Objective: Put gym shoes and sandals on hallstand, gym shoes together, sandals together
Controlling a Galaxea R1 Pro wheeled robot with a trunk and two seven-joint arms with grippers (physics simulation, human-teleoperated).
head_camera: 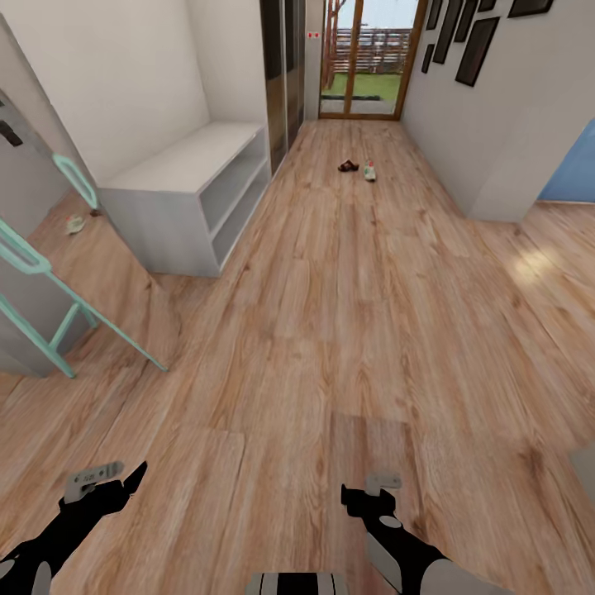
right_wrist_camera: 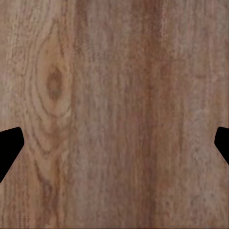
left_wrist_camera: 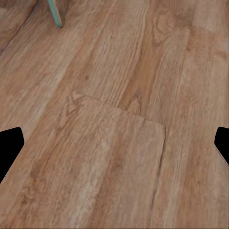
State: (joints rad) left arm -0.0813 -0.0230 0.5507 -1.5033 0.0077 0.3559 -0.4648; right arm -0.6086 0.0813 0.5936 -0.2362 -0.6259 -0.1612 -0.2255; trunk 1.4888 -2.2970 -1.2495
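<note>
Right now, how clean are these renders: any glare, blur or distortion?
Head view: wide-angle bend at the walls; a bright glare patch on the corridor floor at right; the far sandal and gym shoe are small and soft. Left wrist view and right wrist view: evenly lit, slightly blurred wood grain, no hard shadows.

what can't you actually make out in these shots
- Far shoes: a dark sandal and a gym shoe on the corridor floor in the head view, too small to show straps, stripes or which way they point.
- Small pale item beside the grey shelf unit: too small to identify.
- Mint frame: cut off by the head view's left edge.
- Shelf unit interior: partly hidden by its own top.
</note>
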